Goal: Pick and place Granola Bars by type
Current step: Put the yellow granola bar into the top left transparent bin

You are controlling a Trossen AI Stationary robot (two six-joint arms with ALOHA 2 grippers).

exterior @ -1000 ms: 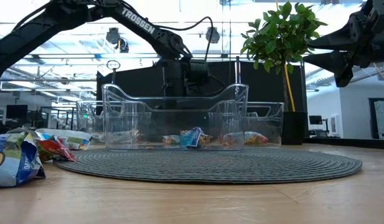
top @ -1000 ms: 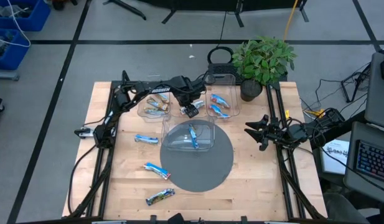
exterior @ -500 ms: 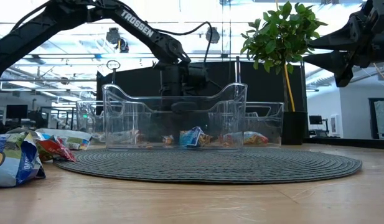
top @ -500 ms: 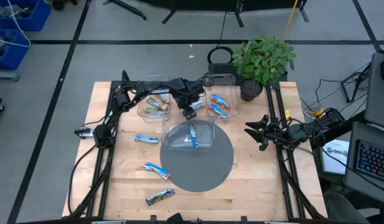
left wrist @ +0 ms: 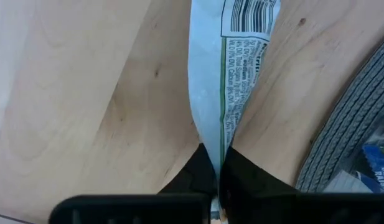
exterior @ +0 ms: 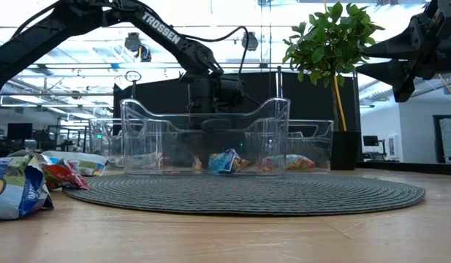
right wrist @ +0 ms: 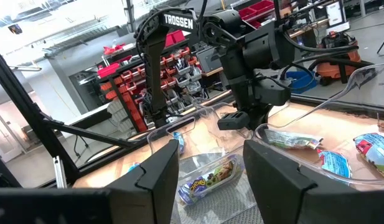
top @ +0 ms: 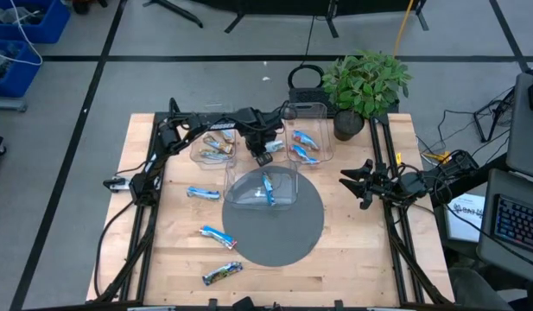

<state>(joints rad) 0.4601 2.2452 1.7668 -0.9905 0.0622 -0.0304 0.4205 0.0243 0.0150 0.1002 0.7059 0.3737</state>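
My left gripper (top: 264,154) is between the two far clear bins, just behind the front bin (top: 262,187). It is shut on a silvery-blue granola bar (left wrist: 236,59) with a barcode and a green stripe. The left bin (top: 215,145) holds tan bars, the right bin (top: 307,140) holds bright blue bars, and the front bin holds one blue bar (top: 268,189). Three loose bars lie flat on the table: one (top: 203,193), another (top: 217,236) and a third (top: 222,273). My right gripper (top: 356,183) waits open and empty at the table's right side. My left gripper pinches one end of the bar's wrapper (left wrist: 214,140) between its two fingers (left wrist: 241,171). The fingers come from above, pointing down, and lie along the bar. The bar lies between them on the bare wood.
A round grey mat (top: 279,229) lies under the front bin. A potted plant (top: 365,85) stands at the far right corner behind the right bin. Bare wood shows at the table's near left and right of the mat.
My left gripper has come down a little to the bar between the far bins, then stayed still. It has just shut on the bar.
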